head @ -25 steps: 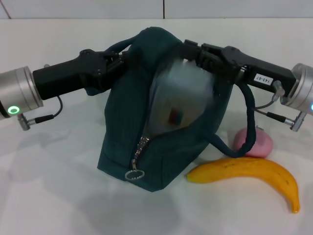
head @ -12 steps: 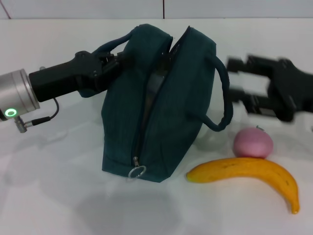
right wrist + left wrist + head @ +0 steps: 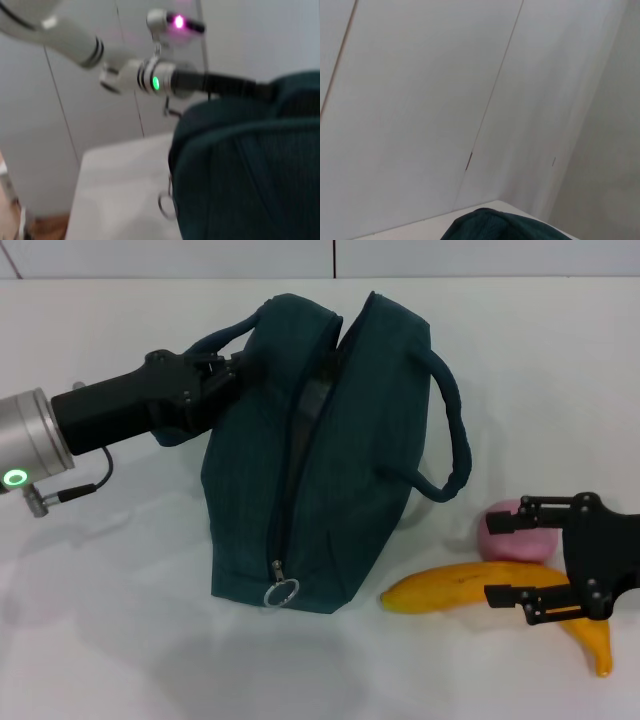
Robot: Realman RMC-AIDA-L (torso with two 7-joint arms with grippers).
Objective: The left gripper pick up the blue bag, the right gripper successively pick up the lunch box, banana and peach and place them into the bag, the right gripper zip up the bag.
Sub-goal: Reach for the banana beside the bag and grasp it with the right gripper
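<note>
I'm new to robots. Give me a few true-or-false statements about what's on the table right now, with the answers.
1. The blue bag stands upright with its zip open. True.
2. The left end effector is at the bag's handle. True.
3. The banana is inside the bag. False: it lies on the table beside the bag.
4. The right end effector is open, over the banana. True.
5. The peach lies left of the bag. False: it lies to its right, behind the banana.
</note>
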